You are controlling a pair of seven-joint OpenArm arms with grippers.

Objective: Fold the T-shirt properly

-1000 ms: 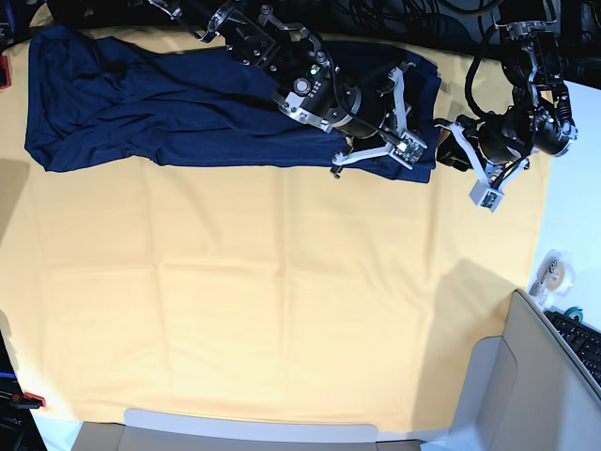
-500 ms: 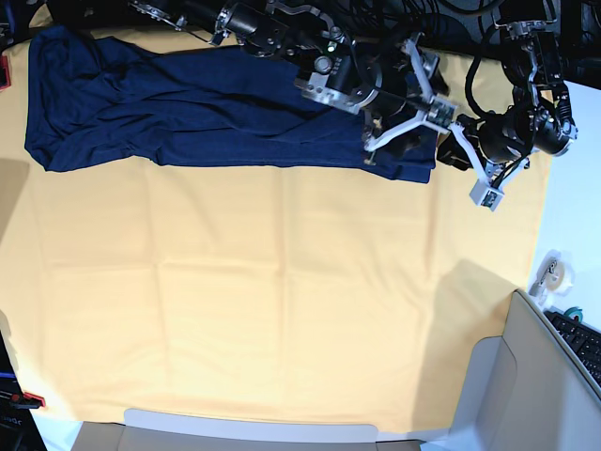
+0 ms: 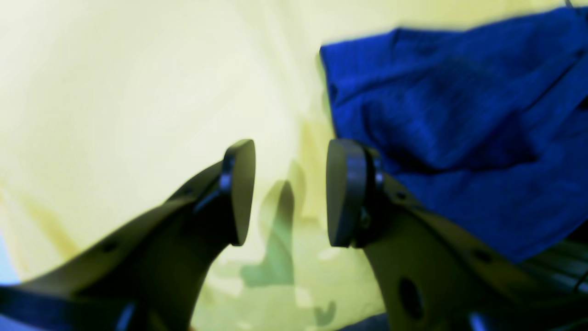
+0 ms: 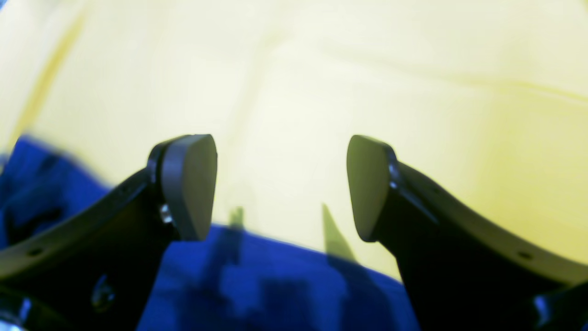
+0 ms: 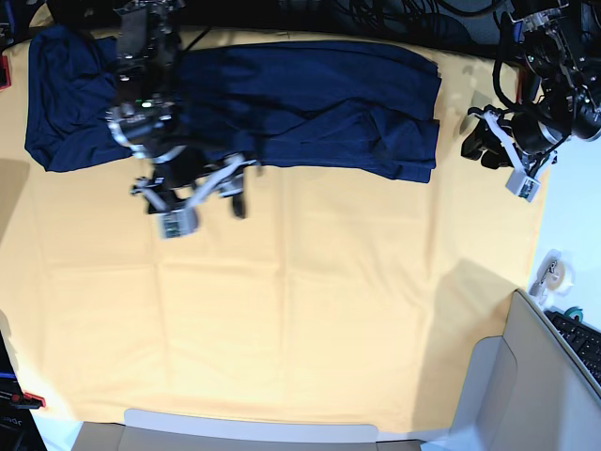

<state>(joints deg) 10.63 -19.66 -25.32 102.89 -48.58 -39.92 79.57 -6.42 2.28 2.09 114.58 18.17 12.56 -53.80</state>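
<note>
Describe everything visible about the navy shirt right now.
The T-shirt is dark navy, thin plain knit, no print. It lies as a long rumpled band along the far edge of the yellow cloth, creased lengthwise, its end on the base view's left wider and bunched. Nothing grips it: the right gripper hangs open by its near edge, and the left gripper stands open off its other end, apart from it.

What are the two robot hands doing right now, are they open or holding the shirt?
Left gripper: open, holding nothing, just beside the shirt.
Right gripper: open, holding nothing, over the shirt's edge.
</note>
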